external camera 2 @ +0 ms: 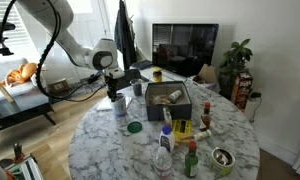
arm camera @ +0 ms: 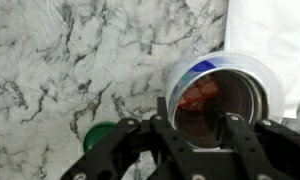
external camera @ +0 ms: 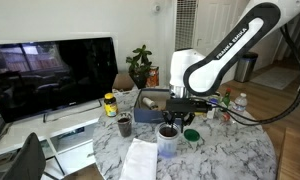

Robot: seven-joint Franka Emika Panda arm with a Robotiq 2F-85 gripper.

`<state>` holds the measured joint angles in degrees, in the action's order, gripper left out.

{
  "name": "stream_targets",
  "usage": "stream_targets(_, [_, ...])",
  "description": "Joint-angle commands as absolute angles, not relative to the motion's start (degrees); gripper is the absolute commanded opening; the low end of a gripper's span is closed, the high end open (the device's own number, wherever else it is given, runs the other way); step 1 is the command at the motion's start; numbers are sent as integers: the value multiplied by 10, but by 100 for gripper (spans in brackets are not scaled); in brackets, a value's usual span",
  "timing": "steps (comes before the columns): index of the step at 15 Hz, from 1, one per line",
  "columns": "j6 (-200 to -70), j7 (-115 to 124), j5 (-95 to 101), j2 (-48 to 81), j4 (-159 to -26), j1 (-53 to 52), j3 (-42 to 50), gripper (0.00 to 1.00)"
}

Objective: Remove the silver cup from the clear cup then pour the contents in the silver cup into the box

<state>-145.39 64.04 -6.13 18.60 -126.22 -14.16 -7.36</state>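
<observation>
While one silver cup nests inside one clear cup, jaws' grip is unclear.

A round marble table stands on wooden floor near a dark television and a houseplant.

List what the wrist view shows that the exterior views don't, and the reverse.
Only the wrist view: reddish contents inside the silver cup, which sits nested in the clear cup. Only an exterior view: the box, the TV and the arm. Shared: the marble table, the green lid and the gripper right at the cups.
</observation>
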Motion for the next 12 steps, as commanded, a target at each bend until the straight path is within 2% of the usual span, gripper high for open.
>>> stream_targets(1, [-1465, 664, -54, 198, -1257, -156, -61, 38])
stream_targets(8, [-1462, 674, -49, 200, -1253, -157, -56, 24])
stream_targets(10, [-1461, 676, -47, 200, -1252, -157, -55, 16])
stream_targets(11, [-1460, 678, -46, 199, -1252, -157, -55, 15])
stream_targets(12, [-1459, 680, -44, 199, -1252, -157, -54, 8])
